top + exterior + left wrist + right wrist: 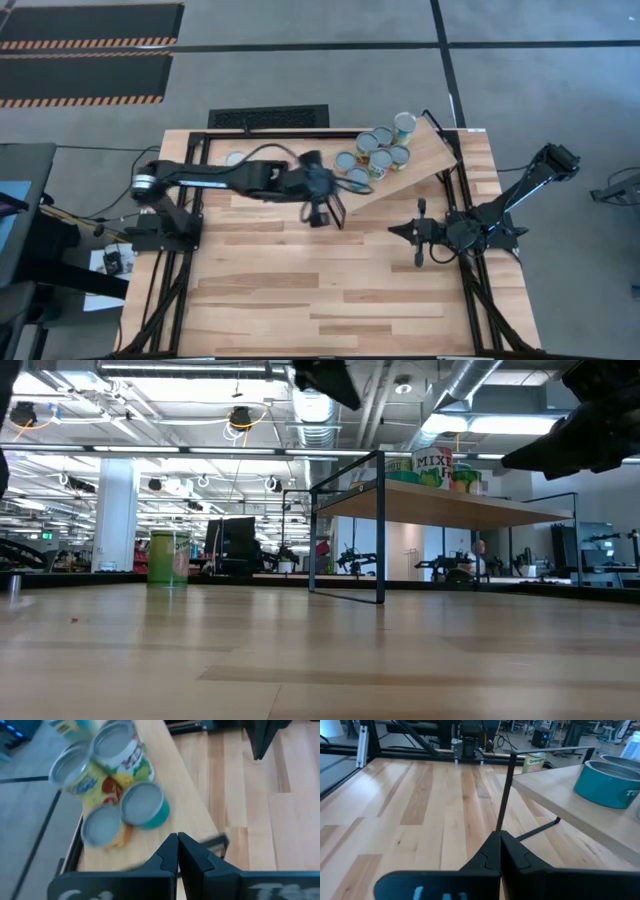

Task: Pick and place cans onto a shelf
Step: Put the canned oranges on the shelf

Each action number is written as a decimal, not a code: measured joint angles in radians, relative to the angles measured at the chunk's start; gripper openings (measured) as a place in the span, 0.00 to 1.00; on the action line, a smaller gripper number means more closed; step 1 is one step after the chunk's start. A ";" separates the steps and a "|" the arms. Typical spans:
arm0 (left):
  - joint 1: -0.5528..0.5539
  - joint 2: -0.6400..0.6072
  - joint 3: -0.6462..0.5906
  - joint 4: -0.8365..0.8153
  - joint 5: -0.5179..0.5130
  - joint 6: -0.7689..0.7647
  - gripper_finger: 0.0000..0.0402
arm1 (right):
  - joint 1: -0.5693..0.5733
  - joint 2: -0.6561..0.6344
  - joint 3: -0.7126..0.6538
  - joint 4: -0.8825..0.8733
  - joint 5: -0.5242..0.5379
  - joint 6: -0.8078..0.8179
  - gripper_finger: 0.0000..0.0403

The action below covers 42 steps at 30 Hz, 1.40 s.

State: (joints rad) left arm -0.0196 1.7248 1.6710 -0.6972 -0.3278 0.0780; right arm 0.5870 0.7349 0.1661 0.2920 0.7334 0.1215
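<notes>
Grey concrete floor with striped mats surrounds a planked wooden desk (300, 290), seen from straight above.

Toward one o'clock from the desk's centre, a light wood shelf (425, 160) sits angled on a thin black frame, raised above the desk surface as the low view shows. A cluster of cans (378, 150) crowds its upper half: round silvery tops, with labels in green, yellow, teal and red-white. They stand upright and touch one another, apparently packed tight to leave room on the board. In the left wrist view a teal-sided can (145, 806) sits nearest the shelf's edge, with yellow-labelled ones just beside it.

One green can (168, 557) stands alone on the desk near eleven o'clock, well apart from the shelf; it probably awaits pickup.

The left claw (322, 212) hovers at about twelve o'clock, just beside the shelf's lower end. Its fingers (167, 854) are pressed together and hold nothing, which suggests it is between cans rather than carrying one.

The right claw (420, 232) waits at three o'clock, near the shelf's frame, also pressed together and empty, pointing across the desk toward the left arm's base.
</notes>
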 joint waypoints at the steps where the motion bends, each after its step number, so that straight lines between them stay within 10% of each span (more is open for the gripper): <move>1: 0.000 -0.043 -0.074 0.047 -0.002 -0.016 0.00 | 0.003 0.000 0.000 0.000 0.000 0.005 0.03; 13: 0.088 -0.493 -0.652 -0.059 -0.140 -0.344 0.00 | -0.021 -0.001 0.000 0.010 0.002 0.005 0.03; 24: 0.390 -0.573 -0.811 -0.222 -0.152 -0.298 0.11 | -0.027 0.000 0.000 0.008 -0.024 0.002 0.03; 42: 0.614 -0.567 -0.964 0.079 -0.046 -0.036 0.34 | -0.027 0.000 0.000 0.008 -0.024 0.002 0.03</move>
State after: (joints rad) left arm 0.5946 1.1580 0.7070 -0.6178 -0.3742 0.0425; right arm 0.5602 0.7345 0.1661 0.3004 0.7097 0.1234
